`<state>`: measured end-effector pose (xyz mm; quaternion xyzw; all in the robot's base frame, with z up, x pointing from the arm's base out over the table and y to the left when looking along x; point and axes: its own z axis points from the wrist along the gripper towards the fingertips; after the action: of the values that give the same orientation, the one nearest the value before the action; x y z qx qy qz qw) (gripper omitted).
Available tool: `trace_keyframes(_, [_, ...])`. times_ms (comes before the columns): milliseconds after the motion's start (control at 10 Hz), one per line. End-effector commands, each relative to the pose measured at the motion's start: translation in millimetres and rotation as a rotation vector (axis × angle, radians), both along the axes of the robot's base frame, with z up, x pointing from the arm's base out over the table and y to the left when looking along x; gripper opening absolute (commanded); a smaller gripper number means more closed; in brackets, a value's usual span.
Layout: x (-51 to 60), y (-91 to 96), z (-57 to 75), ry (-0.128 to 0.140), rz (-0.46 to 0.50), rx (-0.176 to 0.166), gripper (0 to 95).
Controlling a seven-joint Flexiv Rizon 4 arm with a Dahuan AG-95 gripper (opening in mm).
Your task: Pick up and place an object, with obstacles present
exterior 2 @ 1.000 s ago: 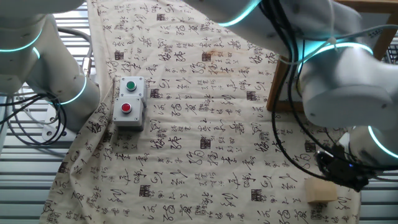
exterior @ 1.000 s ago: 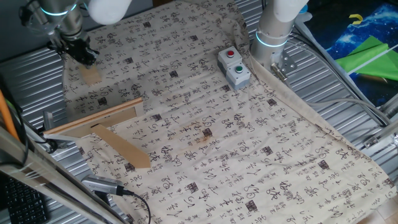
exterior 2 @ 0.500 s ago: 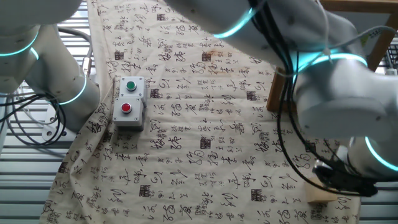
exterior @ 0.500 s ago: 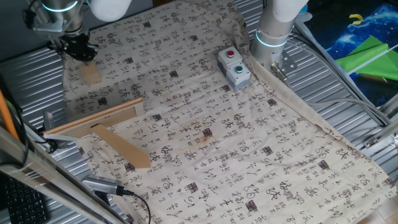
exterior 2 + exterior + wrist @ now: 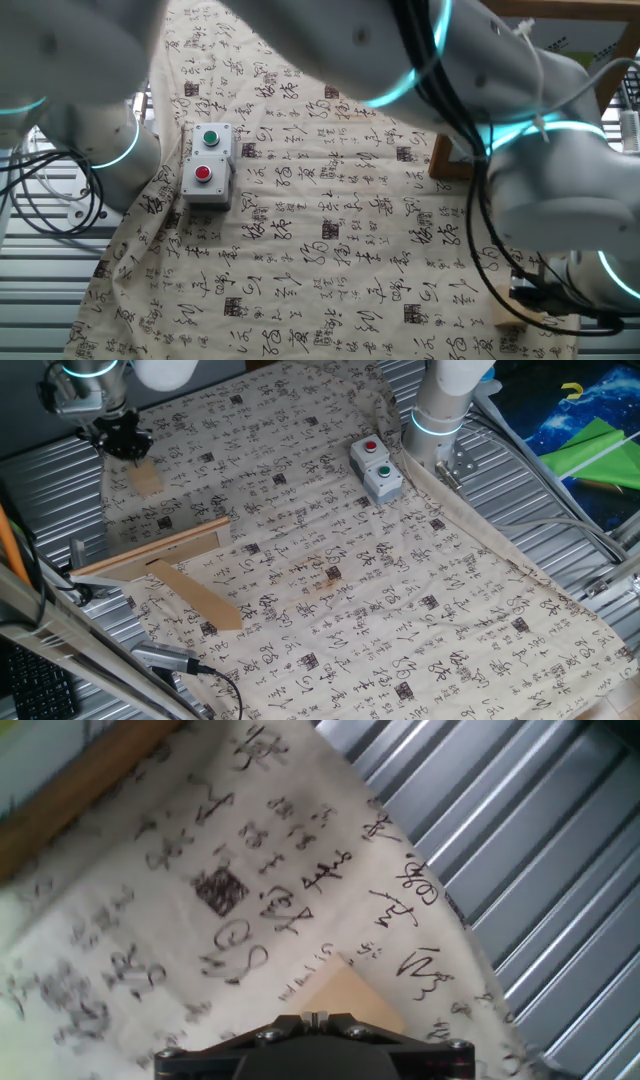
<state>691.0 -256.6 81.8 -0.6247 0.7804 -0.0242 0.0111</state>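
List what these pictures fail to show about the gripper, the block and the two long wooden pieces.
- Gripper jaws: too small and dark in one fixed view, hidden behind the arm in the other, but fingertips in frame in the hand view.
- Wooden block: mostly covered by the arm in the other fixed view; cut off by the hand's housing in the hand view.
- Batten and plank: largely hidden by the arm in the other fixed view.

Block (image 5: 146,480) on cloth (image 5: 330,560) (batten (image 5: 150,552) nearby).

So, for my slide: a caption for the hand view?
Gripper above the wooden block on the printed cloth.
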Motion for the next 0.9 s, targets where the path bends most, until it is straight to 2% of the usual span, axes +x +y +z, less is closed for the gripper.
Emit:
trace_keyframes(100, [3.1, -0.5, -1.0, 0.005, 0.064, -0.008, 0.0])
trace_keyframes(300, [3.1, -0.4, -1.0, 0.015, 0.105, -0.013, 38.0])
trace_keyframes(400, [3.1, -0.2, -1.1, 0.024, 0.128, -0.004, 76.0])
trace_keyframes(500, [3.1, -0.2, -1.1, 0.027, 0.131, 0.0, 95.0])
trace_keyframes(600, [2.9, 0.3, -1.6, 0.026, 0.132, 0.017, 95.0])
trace_keyframes(900, [3.1, 3.5, -3.3, 0.025, 0.13, 0.02, 95.0])
